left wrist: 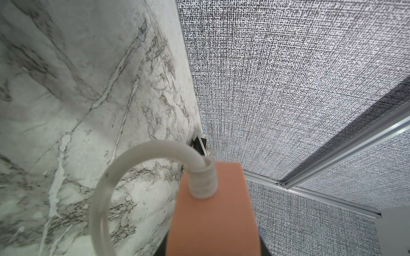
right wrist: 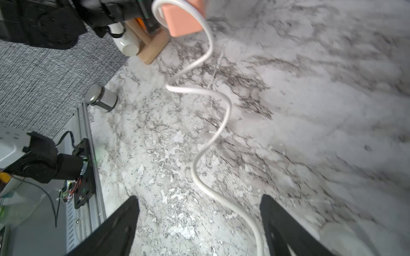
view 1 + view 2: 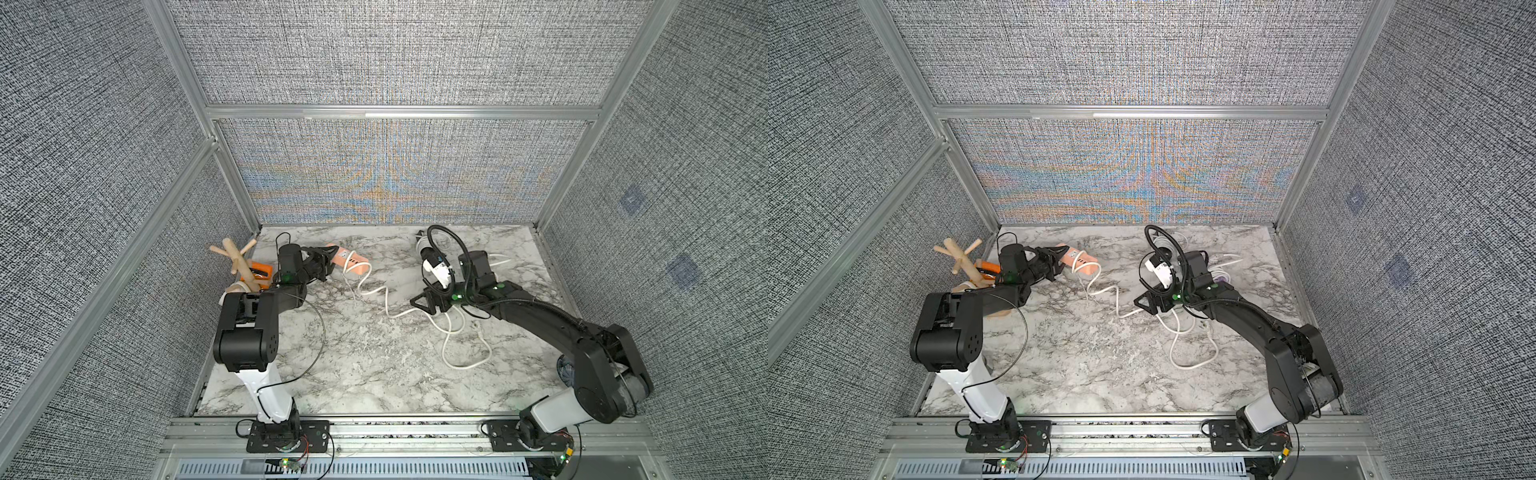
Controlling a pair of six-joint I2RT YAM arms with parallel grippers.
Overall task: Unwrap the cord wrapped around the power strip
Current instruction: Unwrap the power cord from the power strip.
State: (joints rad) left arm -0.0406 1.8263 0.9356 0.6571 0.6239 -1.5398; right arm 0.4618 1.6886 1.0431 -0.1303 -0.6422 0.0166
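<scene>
Gripping one end of the peach power strip (image 3: 351, 262), the left fingers (image 3: 320, 254) hold it over the marble desk (image 3: 353, 365). The right fingers (image 2: 124, 221), well apart from the strip, are spread wide, straddling its white cord (image 2: 230, 108), which snakes loose from the strip.

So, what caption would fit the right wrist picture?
Open right gripper frames the wavy white cord trailing from the peach power strip.
</scene>
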